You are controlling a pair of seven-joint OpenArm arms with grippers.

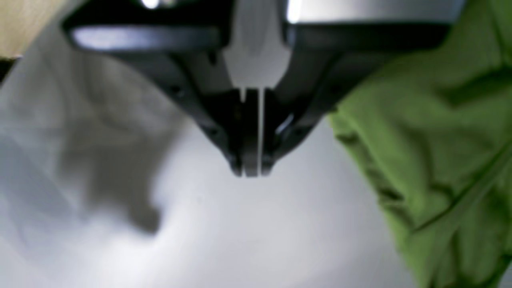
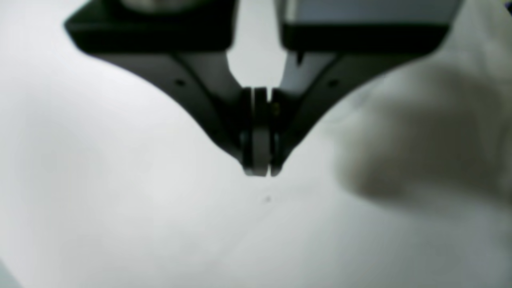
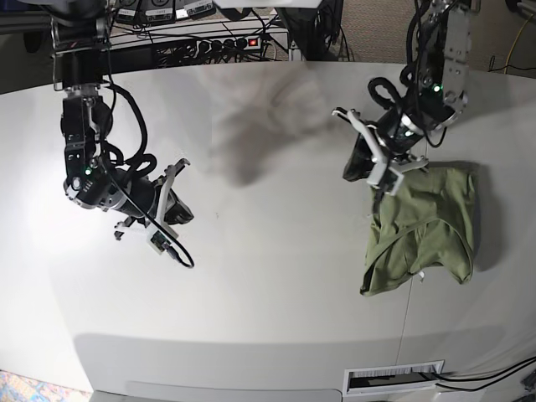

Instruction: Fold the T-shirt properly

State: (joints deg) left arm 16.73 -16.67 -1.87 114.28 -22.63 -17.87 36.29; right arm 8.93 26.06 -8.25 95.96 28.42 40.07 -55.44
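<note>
The olive-green T-shirt (image 3: 423, 226) lies bunched and wrinkled on the white table (image 3: 268, 276) at the right. It also fills the right side of the left wrist view (image 1: 432, 152). My left gripper (image 3: 352, 170) hovers just left of the shirt's top-left corner. In its own view the left gripper (image 1: 252, 173) is shut and empty over bare table, with the cloth edge beside it. My right gripper (image 3: 182, 214) is far off at the table's left. Its own view shows it (image 2: 260, 172) shut and empty above bare table.
A power strip (image 3: 222, 43) and cables lie behind the table's back edge. A white vent grille (image 3: 394, 377) sits at the front edge. Black cables hang from both arms. Arm shadows fall on the table's middle back.
</note>
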